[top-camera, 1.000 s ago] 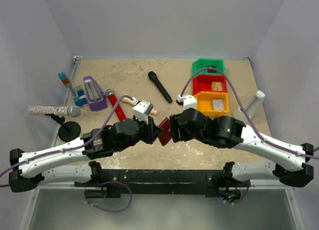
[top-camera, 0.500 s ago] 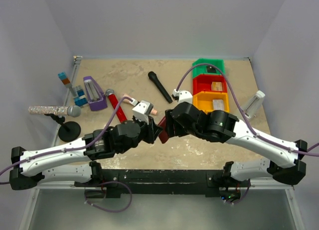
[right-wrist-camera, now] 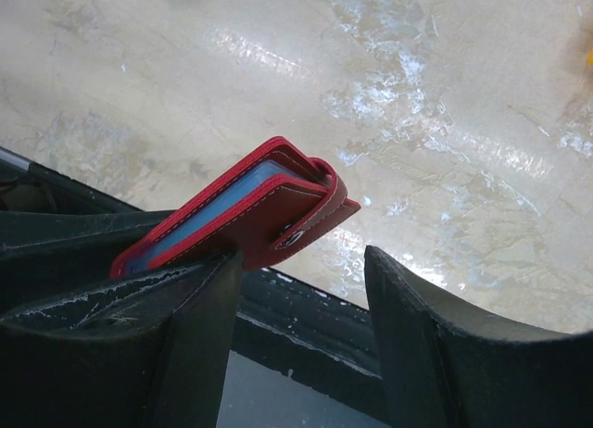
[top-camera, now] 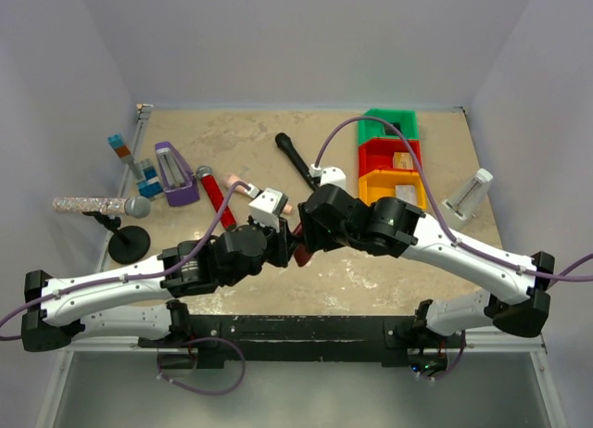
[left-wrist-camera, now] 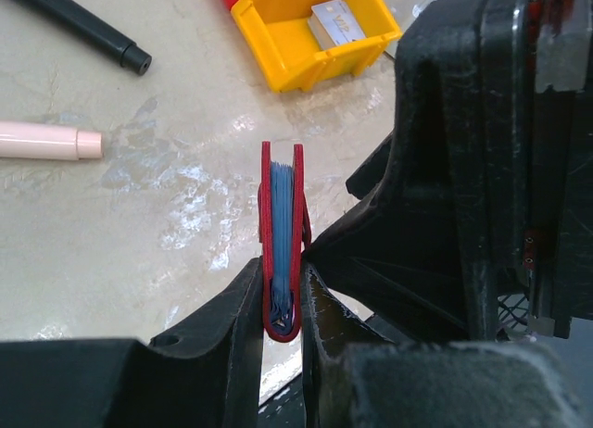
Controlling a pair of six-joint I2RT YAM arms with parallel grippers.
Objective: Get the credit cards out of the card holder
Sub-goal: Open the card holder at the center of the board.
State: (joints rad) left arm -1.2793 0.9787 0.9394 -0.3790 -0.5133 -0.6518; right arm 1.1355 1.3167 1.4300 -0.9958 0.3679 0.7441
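The dark red card holder (left-wrist-camera: 281, 233) stands on edge above the table, closed, its blue sleeve edges showing. My left gripper (left-wrist-camera: 281, 280) is shut on its folded spine. In the right wrist view the card holder (right-wrist-camera: 250, 215) sticks out over the left finger of my open right gripper (right-wrist-camera: 301, 261), and its snap tab (right-wrist-camera: 310, 226) hangs in the gap, touching neither finger. From above, both grippers meet at the card holder (top-camera: 300, 250). No credit cards show inside it. A silver-grey card (left-wrist-camera: 335, 22) lies in the yellow bin (left-wrist-camera: 278, 62), a tan one (top-camera: 402, 159) in the red bin.
Green, red and yellow bins (top-camera: 389, 124) stand in a row at the back right. A black microphone (top-camera: 295, 159), a red microphone (top-camera: 215, 201), a pink marker (left-wrist-camera: 46, 141), a purple box (top-camera: 174, 173), a glitter microphone on a stand (top-camera: 97, 205) and a white object (top-camera: 466, 195) lie around.
My right arm has swung left and forward, bringing its open gripper up against the card holder's tab end. The left gripper has kept its hold without moving.
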